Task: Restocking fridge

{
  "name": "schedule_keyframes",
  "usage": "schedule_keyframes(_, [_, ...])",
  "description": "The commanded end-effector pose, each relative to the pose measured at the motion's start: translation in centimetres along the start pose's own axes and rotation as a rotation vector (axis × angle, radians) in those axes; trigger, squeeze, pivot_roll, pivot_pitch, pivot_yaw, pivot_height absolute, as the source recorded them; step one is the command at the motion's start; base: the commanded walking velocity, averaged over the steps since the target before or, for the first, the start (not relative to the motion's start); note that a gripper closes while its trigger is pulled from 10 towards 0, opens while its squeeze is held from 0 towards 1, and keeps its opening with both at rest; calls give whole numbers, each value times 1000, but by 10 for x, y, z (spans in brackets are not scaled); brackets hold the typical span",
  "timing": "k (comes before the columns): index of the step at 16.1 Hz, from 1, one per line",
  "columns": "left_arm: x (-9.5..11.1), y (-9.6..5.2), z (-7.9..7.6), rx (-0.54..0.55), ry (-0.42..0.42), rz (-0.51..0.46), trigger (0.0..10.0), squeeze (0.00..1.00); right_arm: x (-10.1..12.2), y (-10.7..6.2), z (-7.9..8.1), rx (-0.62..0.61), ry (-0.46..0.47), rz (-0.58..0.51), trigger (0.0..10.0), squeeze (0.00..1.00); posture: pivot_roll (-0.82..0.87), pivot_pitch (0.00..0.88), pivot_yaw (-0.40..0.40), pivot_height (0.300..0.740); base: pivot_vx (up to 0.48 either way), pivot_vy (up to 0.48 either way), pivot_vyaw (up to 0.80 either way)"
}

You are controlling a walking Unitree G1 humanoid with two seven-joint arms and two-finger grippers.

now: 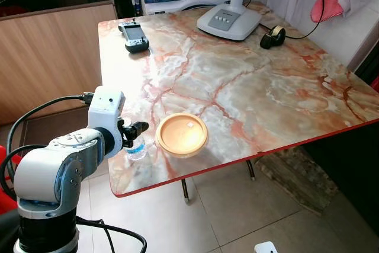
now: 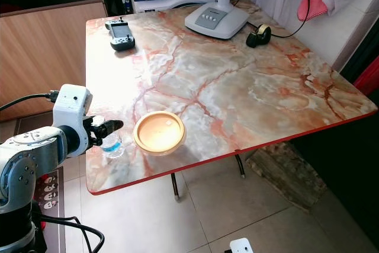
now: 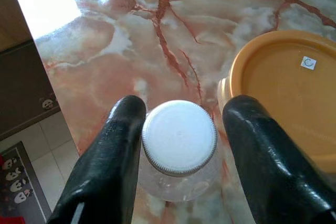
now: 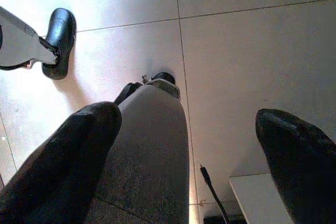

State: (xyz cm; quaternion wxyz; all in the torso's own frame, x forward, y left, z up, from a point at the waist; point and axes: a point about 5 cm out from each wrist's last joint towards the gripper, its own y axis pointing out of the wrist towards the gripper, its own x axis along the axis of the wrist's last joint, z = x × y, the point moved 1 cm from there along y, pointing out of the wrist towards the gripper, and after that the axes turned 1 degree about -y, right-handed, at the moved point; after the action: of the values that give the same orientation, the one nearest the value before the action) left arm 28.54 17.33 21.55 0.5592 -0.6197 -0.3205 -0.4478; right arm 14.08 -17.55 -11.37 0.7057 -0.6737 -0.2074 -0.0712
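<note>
A small clear bottle (image 1: 137, 149) with a white cap (image 3: 179, 137) stands upright near the front left corner of the marble table (image 1: 266, 87). My left gripper (image 1: 137, 130) reaches in from the left and is open, one black finger on each side of the cap. One finger touches the cap and the other stands a little off it. Right beside the bottle sits a round tub with an orange lid (image 1: 181, 134). My right gripper (image 4: 186, 119) hangs open over the tiled floor, nothing between its fingers.
At the table's far side stand a white fan base (image 1: 228, 21), a handheld controller (image 1: 134, 35) and a black tape dispenser (image 1: 272, 37). A wooden cabinet (image 1: 53, 57) runs along the left. Tiled floor lies below the front edge.
</note>
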Motion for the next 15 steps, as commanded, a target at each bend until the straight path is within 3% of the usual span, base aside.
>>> schedule_keyframes(1, [-2,0,3,13,6,14,0,0,-7,0,1,4,-4,26,10000,0,209,100,-25,740,0,0,0])
schedule_keyframes(13, [-16,1,2,17,18,60,0,0,-8,-1,1,12,3,30,10000,0,202,96,-21,740,0,0,0])
schedule_keyframes(15, [-10,0,9,76,55,22,0,0,-9,-1,1,5,12,29,10000,0,198,89,-20,740,0,0,0])
